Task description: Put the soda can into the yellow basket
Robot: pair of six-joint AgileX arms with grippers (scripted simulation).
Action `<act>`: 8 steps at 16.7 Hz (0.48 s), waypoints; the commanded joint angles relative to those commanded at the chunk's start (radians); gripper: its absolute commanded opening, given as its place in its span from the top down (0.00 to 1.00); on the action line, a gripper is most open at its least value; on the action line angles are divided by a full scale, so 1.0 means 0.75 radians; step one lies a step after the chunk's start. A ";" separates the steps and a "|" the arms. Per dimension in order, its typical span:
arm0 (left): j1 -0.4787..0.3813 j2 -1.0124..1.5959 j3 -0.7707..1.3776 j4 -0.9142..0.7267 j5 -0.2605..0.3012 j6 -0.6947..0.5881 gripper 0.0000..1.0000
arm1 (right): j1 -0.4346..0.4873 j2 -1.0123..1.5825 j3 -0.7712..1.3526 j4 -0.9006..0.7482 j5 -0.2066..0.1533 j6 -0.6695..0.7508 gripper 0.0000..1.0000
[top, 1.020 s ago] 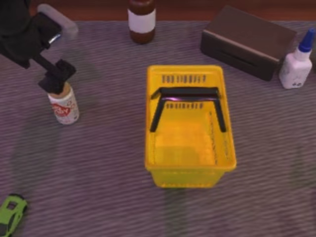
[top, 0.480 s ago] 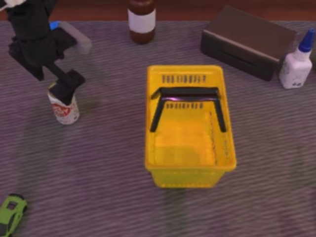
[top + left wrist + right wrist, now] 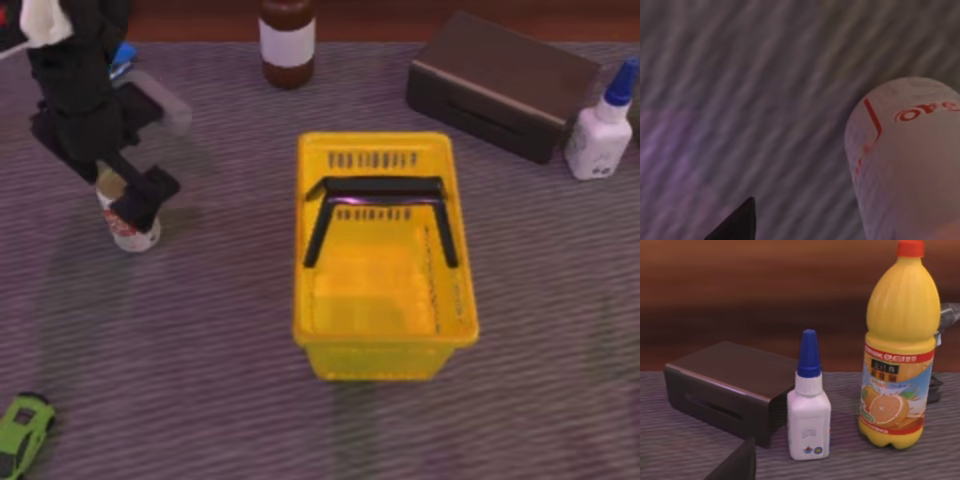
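The soda can, white with red markings, stands upright on the table's left side, well left of the yellow basket. My left gripper is at the can from behind and hides part of it in the top view. In the left wrist view the can fills the lower right, very close, and one dark fingertip stands apart from it with mat showing between; the gripper is open. The basket is empty, its black handles folded across the far half. My right arm is outside the top view; its wrist view shows one fingertip off to the side, open.
A brown bottle stands at the back centre, a dark box and a white glue bottle at the back right. A green toy car lies at the front left. An orange juice bottle shows in the right wrist view.
My left arm has swung rightward and forward, and its gripper has come to the can, now covering part of it. Can and basket have not moved.
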 joint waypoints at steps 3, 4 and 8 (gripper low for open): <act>0.000 0.016 -0.048 0.060 0.000 0.000 0.00 | 0.000 0.000 0.000 0.000 0.000 0.000 0.00; 0.000 0.016 -0.048 0.060 0.000 0.000 0.00 | 0.000 0.000 0.000 0.000 0.000 0.000 0.00; 0.000 0.016 -0.048 0.060 0.000 0.000 0.15 | 0.000 0.000 0.000 0.000 0.000 0.000 0.00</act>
